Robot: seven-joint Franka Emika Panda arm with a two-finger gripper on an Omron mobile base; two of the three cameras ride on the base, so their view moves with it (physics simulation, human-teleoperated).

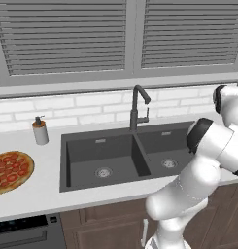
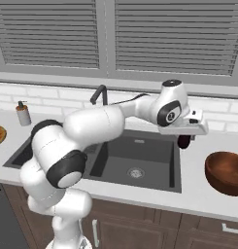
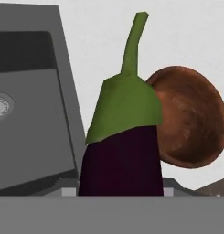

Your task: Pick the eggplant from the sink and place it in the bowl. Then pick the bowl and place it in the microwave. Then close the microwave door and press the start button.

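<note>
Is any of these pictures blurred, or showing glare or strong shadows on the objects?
Left base view: sharp, even light, the dark grey double sink without glare. Right base view: soft shading inside the reddish-brown wooden bowl. Hand view: the dark purple eggplant with green cap looms very close, edges slightly soft, no glare.

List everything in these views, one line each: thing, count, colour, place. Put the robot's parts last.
eggplant: one, dark purple with green cap and stem, held in the gripper above the counter between sink and bowl.
bowl: one, reddish-brown, on the counter right of the sink.
sink: one, dark grey, two basins with steel drains, set in the counter.
faucet: one, dark, behind the sink.
soap dispenser: one, grey with a brown band, counter left of the sink.
pizza: one, red and tan, far left on the counter.
window blinds: two, grey, above the sink.
gripper: one, shut on the eggplant.
</note>
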